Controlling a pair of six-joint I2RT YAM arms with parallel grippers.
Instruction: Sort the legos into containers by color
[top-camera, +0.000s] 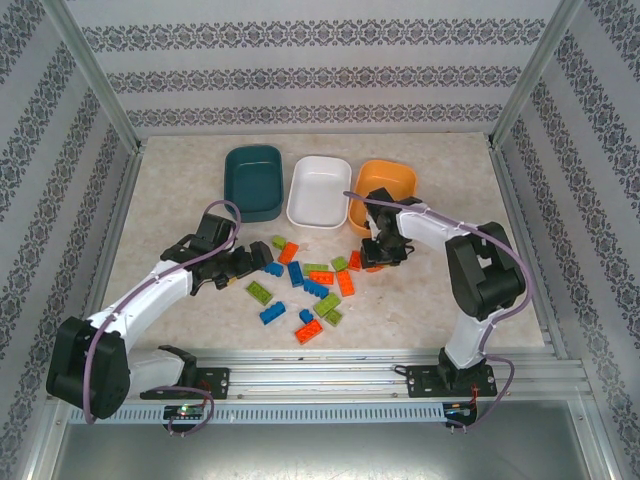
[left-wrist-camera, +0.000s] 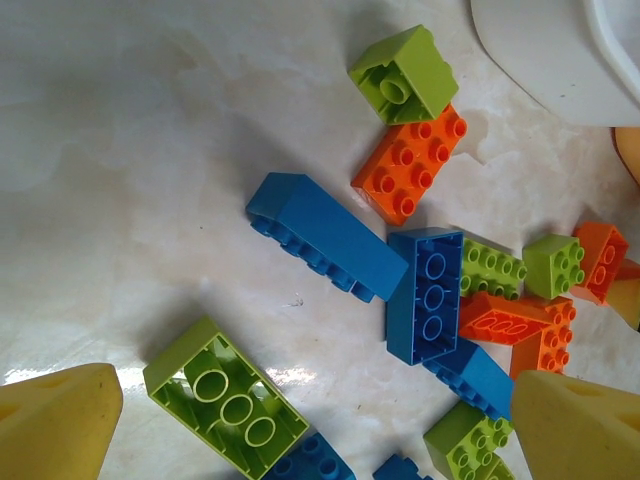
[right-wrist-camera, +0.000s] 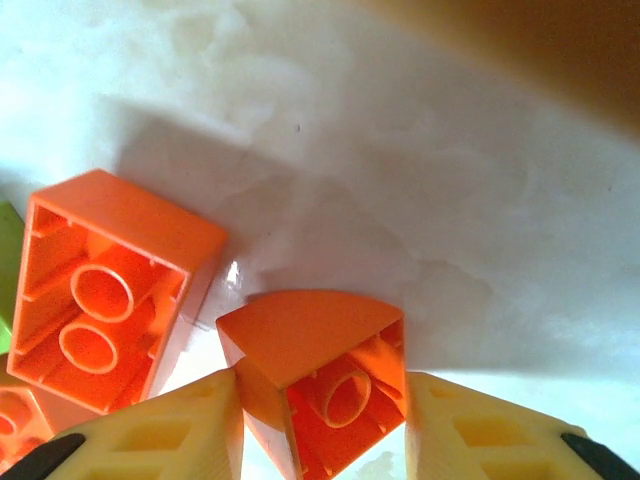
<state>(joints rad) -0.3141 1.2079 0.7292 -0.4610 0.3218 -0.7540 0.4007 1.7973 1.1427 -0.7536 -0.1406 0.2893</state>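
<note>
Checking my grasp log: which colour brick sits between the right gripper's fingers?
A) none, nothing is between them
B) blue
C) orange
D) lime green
C: in the right wrist view, the right gripper has an orange brick wedged between its two fingers, with the brick's hollow underside facing the camera.

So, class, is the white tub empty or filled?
Empty: in the top view the white tub has a bare white floor, nothing inside.
</note>
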